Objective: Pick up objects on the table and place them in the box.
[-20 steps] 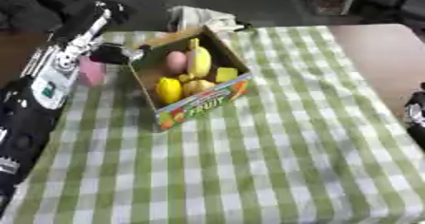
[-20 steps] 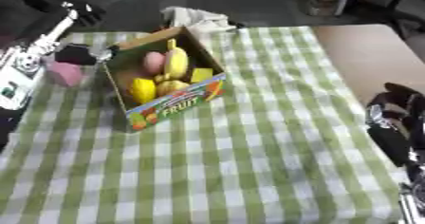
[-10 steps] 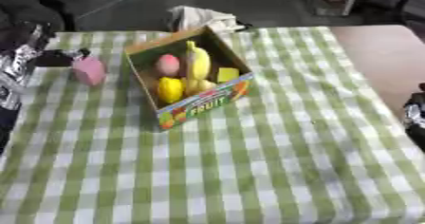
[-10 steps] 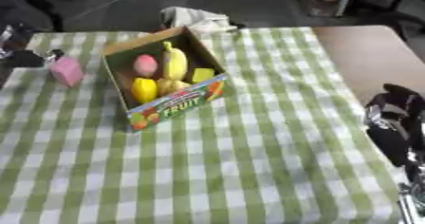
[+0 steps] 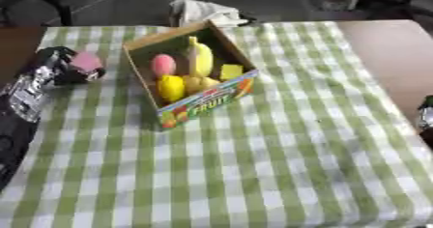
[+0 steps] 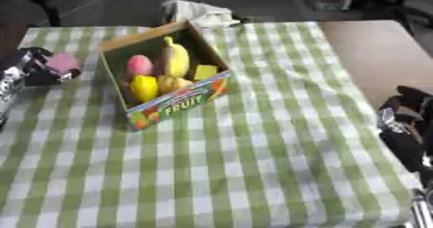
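Note:
An open cardboard fruit box (image 5: pixel 207 101) stands left of the table's middle. Inside lie a banana (image 5: pixel 199 55), a pink round fruit (image 5: pixel 162 65), a yellow lemon (image 5: pixel 171 87) and a small yellow block (image 5: pixel 230 71). A pink object (image 5: pixel 86 61) stands on the cloth left of the box. My left hand (image 5: pixel 57 68) is against it from the left, dark fingers curled round its lower side. My right hand (image 6: pixel 404 118) rests at the right edge, fingers relaxed, holding nothing.
A green-and-white checked cloth (image 5: pixel 270 164) covers the table. A crumpled white cloth (image 5: pixel 203 10) lies at the far edge behind the box. Bare brown tabletop (image 5: pixel 389 48) shows at the right.
Half a second ago my left hand was at the left edge with its fingers already at the pink object. Now the hand has come further in and closed round it.

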You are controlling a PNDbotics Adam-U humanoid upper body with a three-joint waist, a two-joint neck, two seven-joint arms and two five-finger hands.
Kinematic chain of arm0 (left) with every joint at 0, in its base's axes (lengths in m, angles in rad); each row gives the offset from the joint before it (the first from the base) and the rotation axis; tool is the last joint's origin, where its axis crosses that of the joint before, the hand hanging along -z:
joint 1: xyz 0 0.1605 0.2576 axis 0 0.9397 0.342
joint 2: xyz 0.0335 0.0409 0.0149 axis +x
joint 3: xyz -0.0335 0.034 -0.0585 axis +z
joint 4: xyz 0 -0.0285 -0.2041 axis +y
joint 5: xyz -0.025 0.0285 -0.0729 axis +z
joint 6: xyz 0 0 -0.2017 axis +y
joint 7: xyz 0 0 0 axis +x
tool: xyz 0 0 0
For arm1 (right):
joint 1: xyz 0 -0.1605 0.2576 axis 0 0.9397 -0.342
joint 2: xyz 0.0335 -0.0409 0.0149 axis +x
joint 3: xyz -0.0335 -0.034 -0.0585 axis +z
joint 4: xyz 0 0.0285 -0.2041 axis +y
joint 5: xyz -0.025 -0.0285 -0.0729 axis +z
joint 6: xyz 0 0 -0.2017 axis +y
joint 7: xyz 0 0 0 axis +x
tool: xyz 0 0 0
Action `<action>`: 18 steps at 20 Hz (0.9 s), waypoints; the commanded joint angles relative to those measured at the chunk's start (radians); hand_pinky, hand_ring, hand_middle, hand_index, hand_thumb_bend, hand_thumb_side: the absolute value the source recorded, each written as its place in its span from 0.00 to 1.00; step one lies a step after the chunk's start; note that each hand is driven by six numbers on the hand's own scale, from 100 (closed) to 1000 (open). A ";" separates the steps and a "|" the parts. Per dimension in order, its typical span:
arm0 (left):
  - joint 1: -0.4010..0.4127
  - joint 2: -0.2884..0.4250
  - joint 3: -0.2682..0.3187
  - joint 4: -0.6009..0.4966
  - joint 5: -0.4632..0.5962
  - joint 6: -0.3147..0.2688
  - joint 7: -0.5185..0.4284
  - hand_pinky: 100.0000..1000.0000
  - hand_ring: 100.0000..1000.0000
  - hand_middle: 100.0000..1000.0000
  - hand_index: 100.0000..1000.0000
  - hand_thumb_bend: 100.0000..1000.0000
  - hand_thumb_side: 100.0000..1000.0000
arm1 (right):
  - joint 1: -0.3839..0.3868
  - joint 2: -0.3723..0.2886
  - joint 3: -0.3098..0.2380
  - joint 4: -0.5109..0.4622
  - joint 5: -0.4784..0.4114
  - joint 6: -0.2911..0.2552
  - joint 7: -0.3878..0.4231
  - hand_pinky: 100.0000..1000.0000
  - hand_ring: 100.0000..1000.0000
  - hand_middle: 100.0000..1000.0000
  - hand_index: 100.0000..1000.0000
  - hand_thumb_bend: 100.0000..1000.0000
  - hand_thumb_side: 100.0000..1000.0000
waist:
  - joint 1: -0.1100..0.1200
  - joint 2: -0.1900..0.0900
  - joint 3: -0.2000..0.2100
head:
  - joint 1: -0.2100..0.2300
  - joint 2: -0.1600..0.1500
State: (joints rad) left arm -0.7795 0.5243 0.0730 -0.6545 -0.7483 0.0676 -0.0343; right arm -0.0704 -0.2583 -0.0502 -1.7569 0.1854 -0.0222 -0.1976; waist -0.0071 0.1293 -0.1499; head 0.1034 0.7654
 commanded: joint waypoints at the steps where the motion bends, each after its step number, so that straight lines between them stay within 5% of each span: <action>1: -0.018 0.012 0.013 -0.005 0.023 0.012 0.051 0.56 0.56 0.52 0.74 0.32 0.16 | -0.011 -0.012 -0.002 -0.013 -0.006 -0.002 0.003 0.65 0.78 0.61 0.75 0.00 0.26 | 0.002 -0.010 -0.002 | -0.001 0.005; 3: -0.016 0.009 0.015 -0.009 0.046 0.014 0.090 0.50 0.48 0.43 0.67 0.18 0.00 | -0.012 -0.011 -0.002 -0.012 -0.006 -0.003 0.004 0.65 0.78 0.61 0.75 0.00 0.26 | 0.000 -0.010 -0.003 | -0.001 0.005; 9: -0.022 0.043 -0.004 -0.208 0.170 -0.026 0.133 0.46 0.43 0.37 0.62 0.05 0.00 | -0.009 -0.011 -0.007 -0.010 -0.006 -0.001 -0.002 0.65 0.78 0.61 0.75 0.00 0.26 | 0.002 -0.011 -0.001 | -0.003 0.005; 14: -0.050 0.063 -0.111 -0.472 0.251 -0.115 0.041 0.50 0.46 0.40 0.63 0.11 0.00 | -0.011 -0.010 -0.003 -0.009 -0.005 -0.003 0.002 0.65 0.78 0.61 0.75 0.00 0.26 | 0.003 -0.014 0.000 | 0.001 0.005; 18: -0.082 0.025 -0.233 -0.512 0.193 -0.214 -0.090 0.53 0.49 0.42 0.65 0.19 0.00 | -0.012 -0.008 0.001 -0.007 -0.007 -0.003 0.006 0.65 0.78 0.61 0.75 0.00 0.26 | 0.000 -0.016 -0.012 | 0.009 0.005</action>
State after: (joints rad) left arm -0.8362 0.5411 -0.1304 -1.1377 -0.5405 -0.1196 -0.0886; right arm -0.0706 -0.2578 -0.0482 -1.7557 0.1824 -0.0233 -0.1956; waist -0.0060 0.1281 -0.1609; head 0.1077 0.7654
